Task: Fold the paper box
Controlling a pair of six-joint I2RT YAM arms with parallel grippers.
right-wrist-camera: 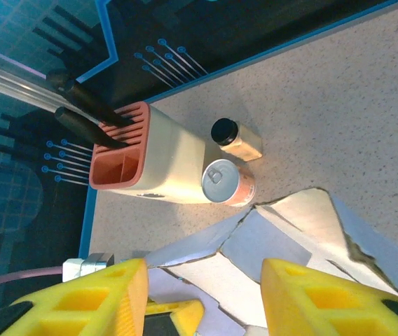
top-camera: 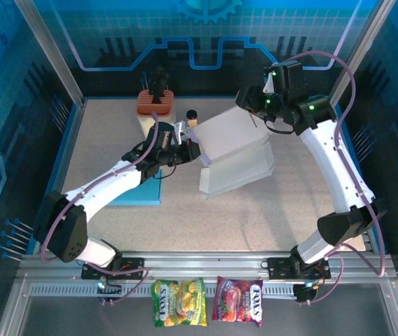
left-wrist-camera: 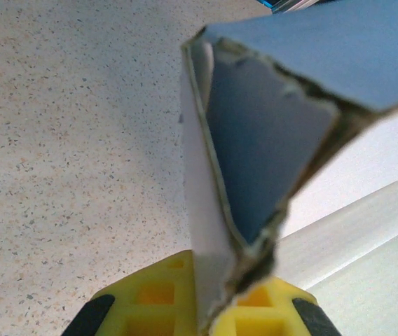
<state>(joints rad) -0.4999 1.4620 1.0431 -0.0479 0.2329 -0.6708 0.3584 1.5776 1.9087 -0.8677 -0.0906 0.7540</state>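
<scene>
Closest in, at the foot of the left wrist view: the left gripper [left-wrist-camera: 206, 308], yellow jaws shut tight on a torn-edged corner of the paper box [left-wrist-camera: 269, 133], two cardboard layers pinched together. Beyond the pinch, panels splayed into a wedge, grey-blue inside, white outside, over the speckled bench [left-wrist-camera: 59, 140].

From above: box part-erected at mid-bench, one large white panel raised and tilted, a second lying flatter toward the near side. Held at its left corner by the left gripper. Met at its far upper edge by the right gripper [right-wrist-camera: 206, 294], jaws about half apart, cardboard edges just below and between them. Grip or mere touch there: impossible to tell.

Farther out, behind the box: a drink can [right-wrist-camera: 223, 183], a small black-capped bottle [right-wrist-camera: 239, 140] and a terracotta-and-cream utensil holder [right-wrist-camera: 150, 164] with black handles. Under the left arm, a blue sheet [top-camera: 139, 194] flat on the bench. At the near rail, two candy bags [top-camera: 179, 302].

Step in hand, by the look of it: bracing one corner while raising a wall panel. Far from done, with no closed sides yet. Next move likely calls for closing the right gripper on the free edge and swinging that panel along its crease, left pinch kept firm against slipping or tearing.
</scene>
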